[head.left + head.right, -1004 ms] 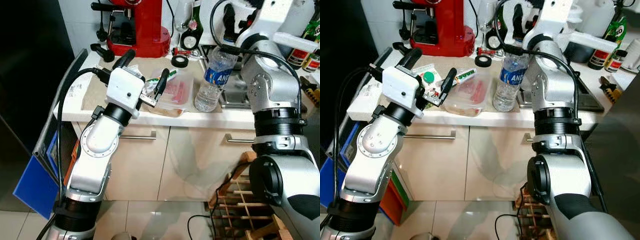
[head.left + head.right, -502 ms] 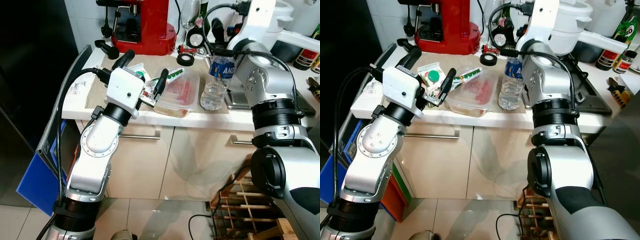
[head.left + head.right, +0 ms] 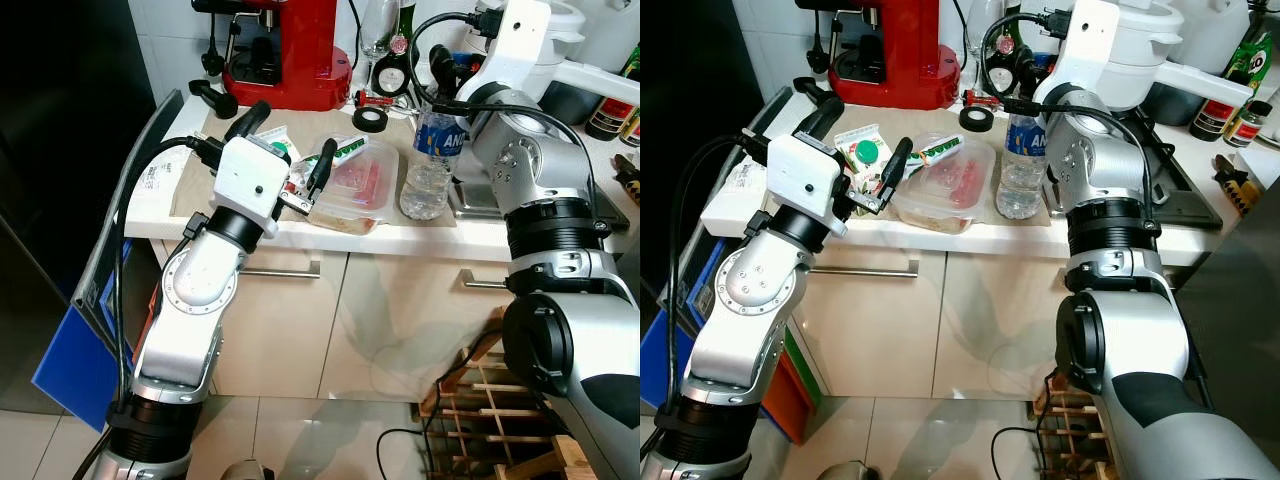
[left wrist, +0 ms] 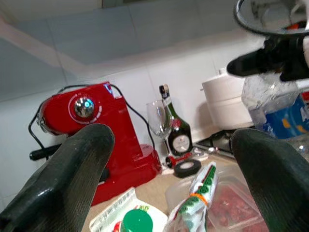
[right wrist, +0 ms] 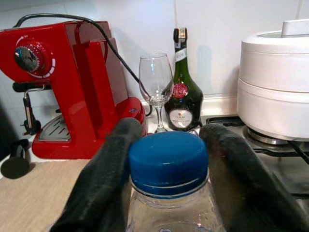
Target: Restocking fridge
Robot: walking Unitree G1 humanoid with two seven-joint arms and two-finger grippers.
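The robot stands in front of a kitchen counter (image 3: 200, 215) with pale cabinet doors below it. The right gripper (image 5: 166, 159) is at the top of a clear water bottle (image 3: 428, 160) with a blue label, which stands upright on the counter beside the stove. In the right wrist view its two black fingers (image 5: 104, 179) lie on either side of the blue cap (image 5: 168, 162), very near to it, but I cannot tell if they press on the bottle or only stand around it. The left gripper (image 3: 285, 150) is raised at the front edge of the counter, with its two fingers spread wide apart and nothing between them. Just behind it lies a clear plastic food container (image 3: 352, 187) with something red inside, and a green and white tube (image 3: 335, 152) rests across the container's rim. To the left of the container lies a flat white packet with a green cap (image 3: 862, 152). Further back on the counter stand a red espresso machine (image 3: 288, 50), a roll of black tape (image 3: 372, 119), an empty wine glass (image 5: 155, 87) and a dark green bottle (image 5: 182, 94) with a red seal. A white pot (image 5: 274, 92) stands on the stove behind the water bottle.
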